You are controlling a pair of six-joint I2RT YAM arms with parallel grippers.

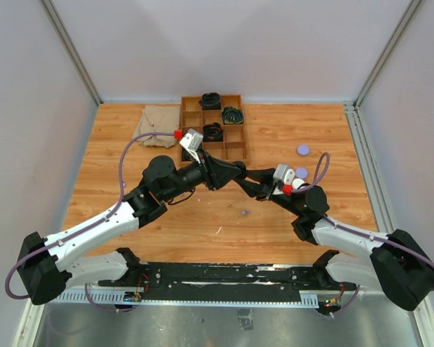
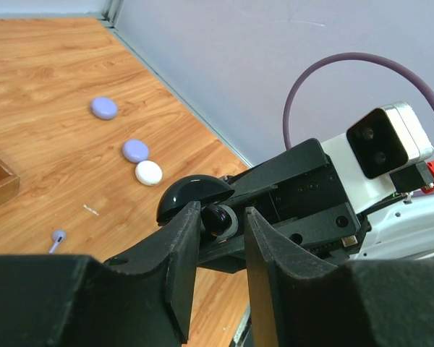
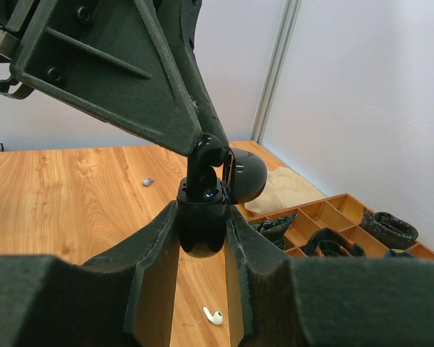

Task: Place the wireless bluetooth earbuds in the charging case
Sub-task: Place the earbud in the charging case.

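Right wrist view — right fingers (image 3: 155, 267) pinch the open case (image 3: 201, 233) upright; left fingers (image 3: 152, 108), slightly parted, flank a black earbud (image 3: 202, 170) directly above.

From above, the case (image 3: 201, 224) is hidden under the left gripper (image 1: 231, 173) and right gripper (image 1: 247, 179). Seen from the right wrist, the left gripper's tip covers the case's mouth. The tray (image 3: 331, 202) runs off the right edge. The lilac bud (image 1: 244, 212) on the bench (image 1: 311, 130) is small but visible
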